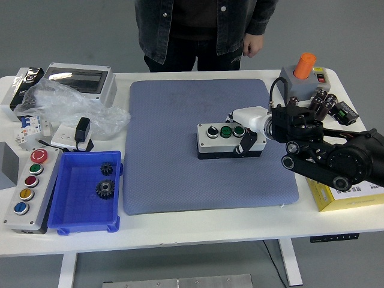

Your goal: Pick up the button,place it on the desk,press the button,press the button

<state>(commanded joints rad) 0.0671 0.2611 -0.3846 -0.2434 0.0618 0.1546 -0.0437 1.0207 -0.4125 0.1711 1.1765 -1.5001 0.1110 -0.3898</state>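
A grey button box with a white-black knob and two green buttons on top lies flat on the blue-grey mat, right of its middle. My right hand comes in from the right and is closed on the box's right end. One white finger lies over the top far corner and a dark thumb presses against the front face. The black forearm stretches back to the right edge. My left arm is out of the picture.
A blue bin with two gears and a panel of several coloured buttons stand at the front left. A plastic bag and a grey enclosure sit back left. An orange-knob box and a yellow box are on the right. A person stands at the far side.
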